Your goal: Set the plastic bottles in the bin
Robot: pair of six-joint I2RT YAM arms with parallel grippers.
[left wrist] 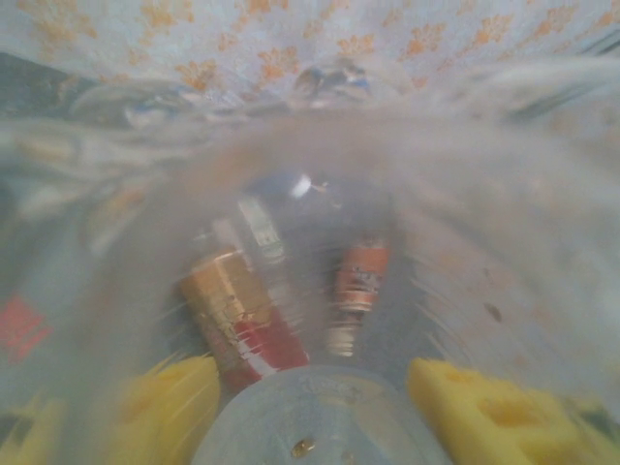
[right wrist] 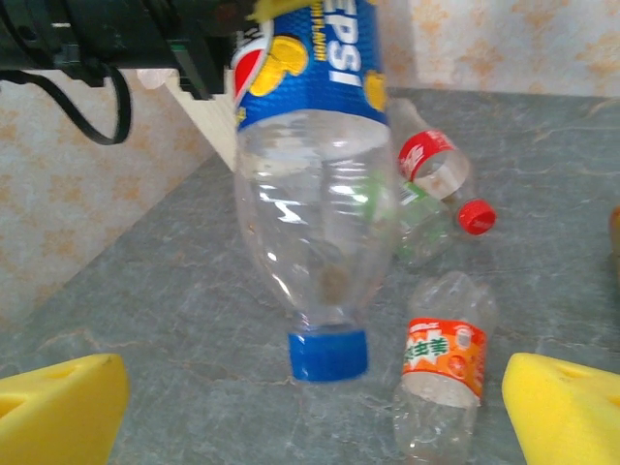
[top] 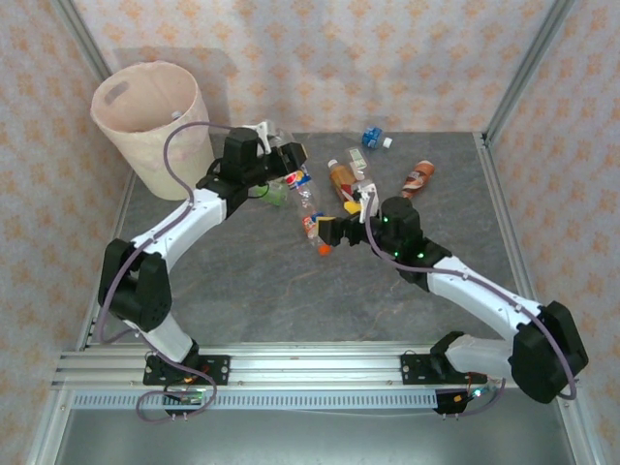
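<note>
- Left gripper (top: 274, 147): pinching the Pepsi bottle (right wrist: 310, 194) at its base end. In the left wrist view the yellow pads (left wrist: 484, 412) press the clear wall from both sides.
- Right gripper (right wrist: 315, 417): spread wide, with 1 yellow finger at each bottom corner of its own view. It touches nothing.
- Pepsi bottle: hangs cap-down, off the table (top: 252, 291), mid-table between the 2 arms. The bin (top: 155, 145) is at the far left corner, just beyond the left arm.
- Other bottles: all lie on the table, none seen inside the bin. The orange-label bottle (right wrist: 441, 363) is right under the hanging one, and the red-label bottle (right wrist: 431, 160) is behind it. At least 3 more (top: 418, 177) lie farther right.
- Handling, judged: empty, so very light. Thin walls that dent under the pads, and smooth, so it could twist or slip. The grip is best across the body, or on the stiffer base or neck. Crushed ones will sit flatter and be harder to catch.
- Writing: "EPSI" in white on the blue label, with the red-white-blue globe and yellow shapes. The small print beside it is unreadable. The orange label carries Chinese characters, too blurred to read. The red label's white script is illegible.
</note>
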